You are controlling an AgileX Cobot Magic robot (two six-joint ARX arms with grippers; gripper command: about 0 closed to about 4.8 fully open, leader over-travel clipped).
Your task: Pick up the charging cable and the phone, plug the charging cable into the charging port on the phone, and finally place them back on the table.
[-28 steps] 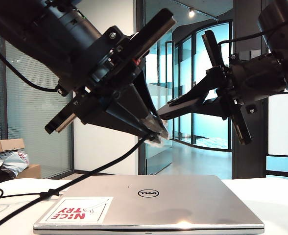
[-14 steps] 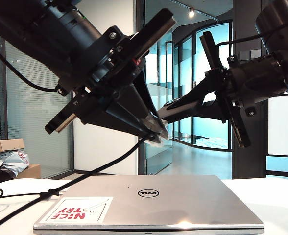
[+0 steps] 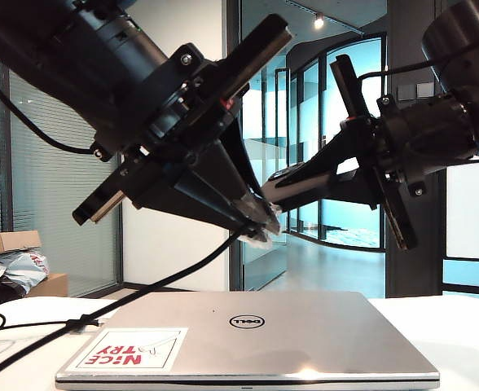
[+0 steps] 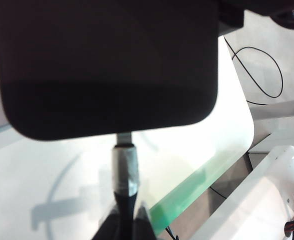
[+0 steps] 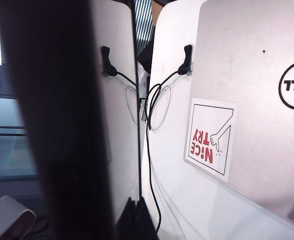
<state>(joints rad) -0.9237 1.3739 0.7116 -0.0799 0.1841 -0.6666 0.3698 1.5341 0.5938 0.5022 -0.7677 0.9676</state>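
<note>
Above the table (image 3: pixel 459 326) and closed laptop (image 3: pixel 305 326), the phone (image 4: pixel 107 65) is gripped edge-on by the right pincer (image 3: pixel 276 189), port presented. The charging cable (image 3: pixel 158 287) is pinched behind its plug (image 4: pixel 124 167) by the left pincer (image 3: pixel 260 224), tip aligned at the port.

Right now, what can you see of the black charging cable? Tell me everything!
The charging cable is a long, thin black cord. Its silvery-white plug sits at the phone's bottom edge, the metal tip looking partly in the port. The shut left gripper pinches it just behind the plug, up above the laptop. From there it hangs down leftward to the table, where a small black tie-strap knot sits on it.
</note>
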